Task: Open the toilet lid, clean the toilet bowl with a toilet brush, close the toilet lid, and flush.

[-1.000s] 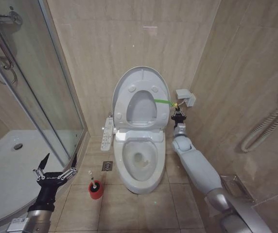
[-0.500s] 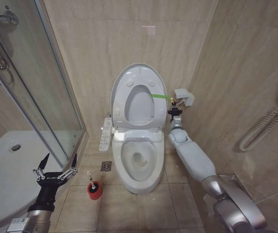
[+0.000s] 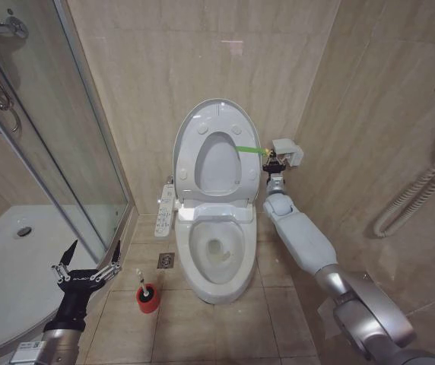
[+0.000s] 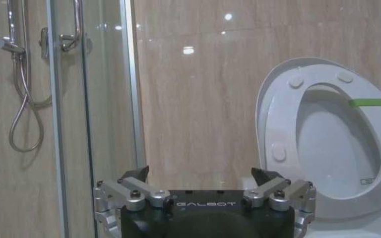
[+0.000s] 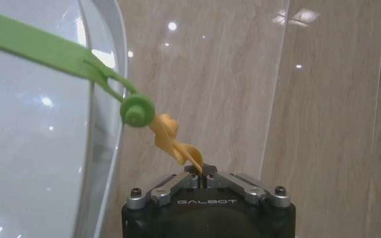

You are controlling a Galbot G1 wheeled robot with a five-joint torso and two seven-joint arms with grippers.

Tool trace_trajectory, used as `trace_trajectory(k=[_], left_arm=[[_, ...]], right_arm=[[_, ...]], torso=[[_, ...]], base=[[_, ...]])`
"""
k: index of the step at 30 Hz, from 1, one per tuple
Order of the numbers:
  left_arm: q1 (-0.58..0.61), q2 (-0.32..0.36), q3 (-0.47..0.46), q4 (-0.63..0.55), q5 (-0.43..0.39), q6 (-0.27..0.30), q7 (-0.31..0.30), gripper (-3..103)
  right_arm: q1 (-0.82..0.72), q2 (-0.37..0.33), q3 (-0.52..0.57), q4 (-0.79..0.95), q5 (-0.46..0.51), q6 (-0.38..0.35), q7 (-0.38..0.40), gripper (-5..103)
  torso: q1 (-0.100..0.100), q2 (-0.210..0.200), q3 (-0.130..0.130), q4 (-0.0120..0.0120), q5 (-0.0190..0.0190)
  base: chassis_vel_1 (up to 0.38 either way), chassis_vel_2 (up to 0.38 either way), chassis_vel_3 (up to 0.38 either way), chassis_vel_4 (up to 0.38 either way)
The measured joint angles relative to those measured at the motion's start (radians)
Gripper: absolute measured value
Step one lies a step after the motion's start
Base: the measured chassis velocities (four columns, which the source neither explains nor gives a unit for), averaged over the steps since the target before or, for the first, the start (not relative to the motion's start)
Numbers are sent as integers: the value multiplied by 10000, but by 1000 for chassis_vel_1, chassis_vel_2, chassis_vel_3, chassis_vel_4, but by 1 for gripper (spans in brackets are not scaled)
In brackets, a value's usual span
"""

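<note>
- Right gripper (image 5: 207,174) pinches the yellow-green tag (image 5: 170,136) at the right edge of the upright, large white glossy plastic toilet lid (image 3: 216,156).
- Left gripper (image 3: 87,260), fingers spread, hovers near left, beside the red round holder (image 3: 149,298).

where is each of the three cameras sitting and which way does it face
Head view: high on the robot, facing forward and down at the toilet bowl, raised toilet lid and toilet brush; both arms show.
Left wrist view: low behind the open left gripper, facing the wall and lid.
Right wrist view: behind the right gripper, shut on the yellow-green tag at the lid's edge.
Shared: all three show the lid and its tag.
</note>
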Motion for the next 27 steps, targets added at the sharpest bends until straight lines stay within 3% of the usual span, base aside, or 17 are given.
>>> trace_trajectory(k=[27], left_arm=[[0, 0, 0, 0, 0, 0, 0, 100]], right_arm=[[496, -448, -555, 438, 387, -321, 354, 3]], torso=[[0, 1, 0, 0, 0]], base=[[0, 0, 0, 0]])
